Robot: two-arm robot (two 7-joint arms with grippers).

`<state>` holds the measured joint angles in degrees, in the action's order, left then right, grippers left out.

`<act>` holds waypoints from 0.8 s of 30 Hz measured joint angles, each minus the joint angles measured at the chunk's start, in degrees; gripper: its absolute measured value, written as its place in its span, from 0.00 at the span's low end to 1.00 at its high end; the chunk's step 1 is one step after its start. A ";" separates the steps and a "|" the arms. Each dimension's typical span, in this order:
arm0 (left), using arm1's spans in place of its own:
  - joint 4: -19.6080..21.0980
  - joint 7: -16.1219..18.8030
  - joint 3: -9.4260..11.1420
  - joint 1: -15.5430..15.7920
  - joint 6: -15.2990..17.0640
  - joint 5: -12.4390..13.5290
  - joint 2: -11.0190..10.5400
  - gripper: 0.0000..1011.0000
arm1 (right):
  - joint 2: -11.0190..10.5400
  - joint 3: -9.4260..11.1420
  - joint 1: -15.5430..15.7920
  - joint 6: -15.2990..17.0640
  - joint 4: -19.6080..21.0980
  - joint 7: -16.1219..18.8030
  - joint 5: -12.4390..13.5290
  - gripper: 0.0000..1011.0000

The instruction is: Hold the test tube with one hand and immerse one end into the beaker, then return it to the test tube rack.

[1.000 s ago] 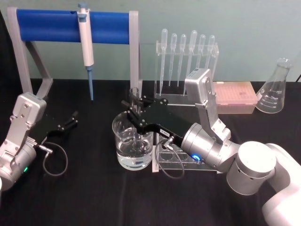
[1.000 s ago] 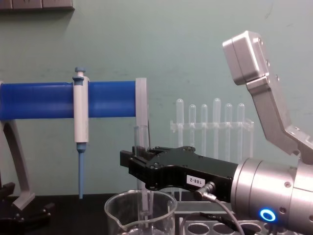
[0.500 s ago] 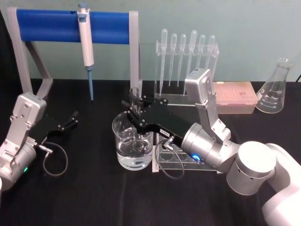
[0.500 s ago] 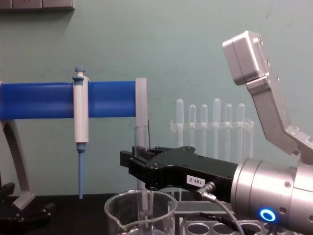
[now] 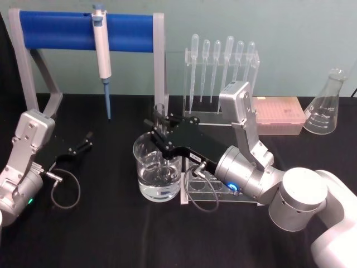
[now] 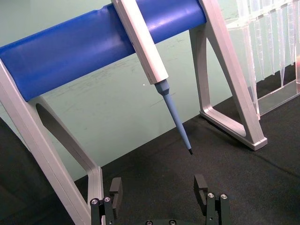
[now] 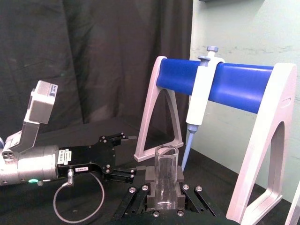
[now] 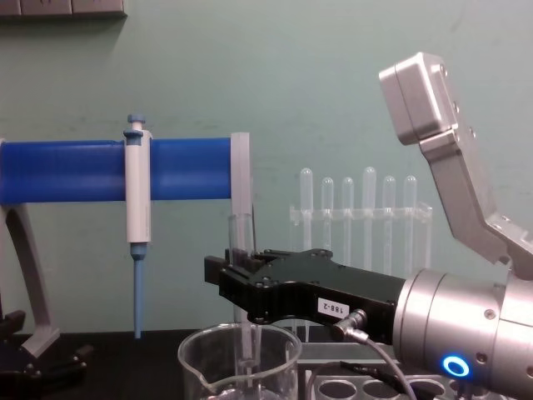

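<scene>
My right pincer (image 5: 159, 128) is clenched on the test tube (image 5: 160, 111), gripping it partway down its length so the open mouth stands clear above my fingers (image 7: 151, 193). The tube is upright over the beaker (image 5: 144, 181) and its lower part runs down inside the glass wall; from the chest the tube (image 8: 241, 229) rises above my black pincer (image 8: 236, 268) and shows again below it, within the rim of the beaker (image 8: 196, 345). Clear liquid fills the lower part of the beaker; I cannot tell whether the tube's round end is under its surface.

The test tube rack (image 5: 211, 188) sits on the black table (image 5: 111, 234) just beside the beaker, on my right, under my wrist.

My left pincer (image 5: 85, 140) hangs low above the table, well apart from the beaker, released and holding nothing, with a wide gap between its fingers (image 6: 201, 185).

Behind stand a blue-barred stand (image 5: 61, 30) with a pipettor (image 5: 101, 50) hung on it, and a row of pipettes (image 5: 220, 61).
</scene>
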<state>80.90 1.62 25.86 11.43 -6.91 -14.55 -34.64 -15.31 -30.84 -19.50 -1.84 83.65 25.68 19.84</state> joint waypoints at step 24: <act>0.00 0.00 0.00 0.00 0.00 0.00 0.00 0.99 | 0.00 0.00 0.00 0.00 0.00 0.00 0.00 0.22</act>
<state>80.90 1.62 25.86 11.43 -6.91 -14.55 -34.64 -15.31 -30.84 -19.50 -1.84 83.65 25.68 19.84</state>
